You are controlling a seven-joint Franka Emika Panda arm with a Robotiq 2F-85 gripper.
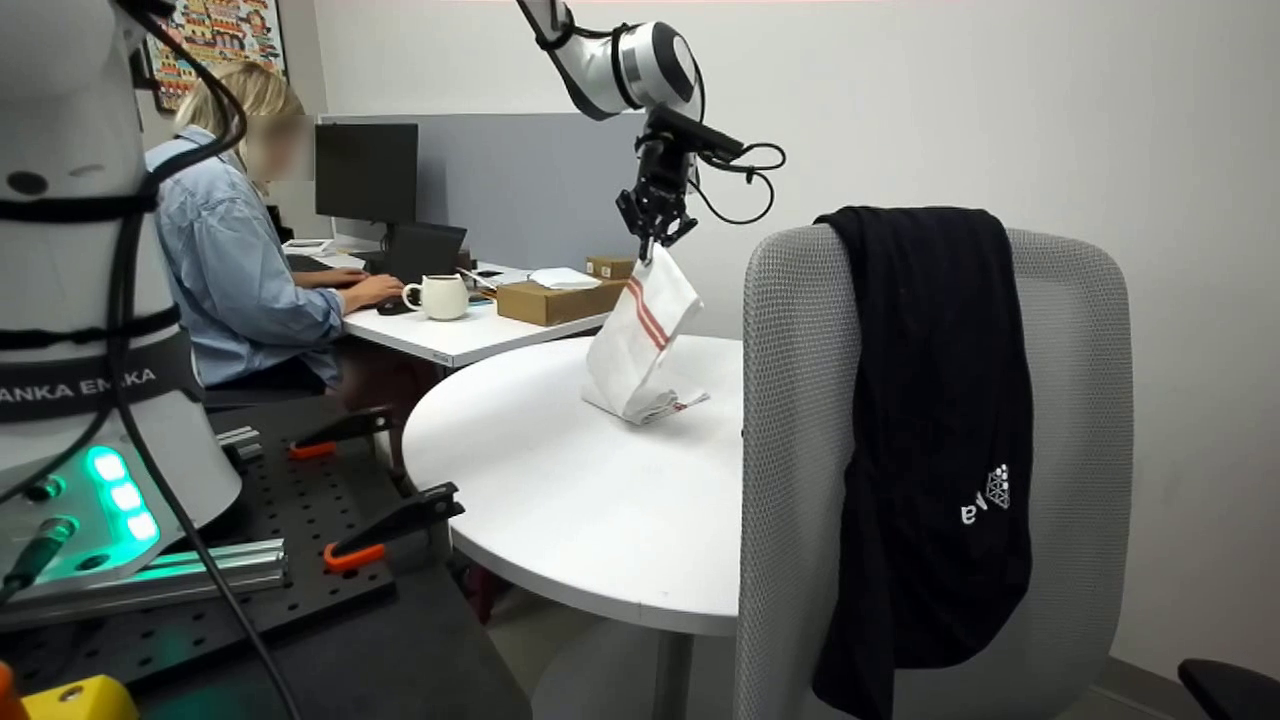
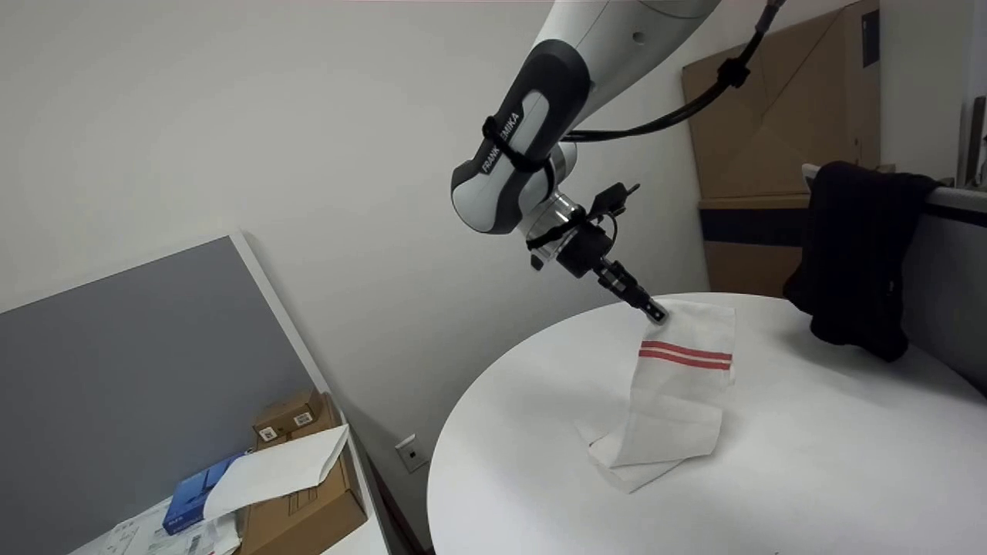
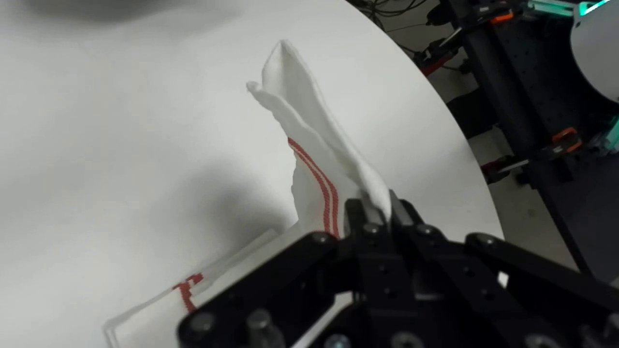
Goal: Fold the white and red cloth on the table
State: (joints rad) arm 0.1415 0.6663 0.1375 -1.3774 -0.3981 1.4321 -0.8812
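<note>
Black fingers (image 3: 357, 217) clamp the red-striped white cloth (image 1: 638, 345), lower end on the round white desk (image 1: 560, 480), toward 12 o'clock in an exterior view. Caution: narrow pinch may slip, skewing folds.

cloth (image 1: 635, 350) partly on table (image 1: 560, 500), tool (image 1: 648, 250) above, garment (image 1: 935, 440) over chair (image 1: 1078, 430)

In the room around me, a white desk (image 1: 470, 340) lines a gray partition (image 1: 530, 180) before a pale wall (image 1: 1150, 130) fitted with an outlet (image 2: 412, 453); a mesh chair (image 1: 1080, 420) stands, a colorful print (image 1: 225, 35) hangs.
</note>
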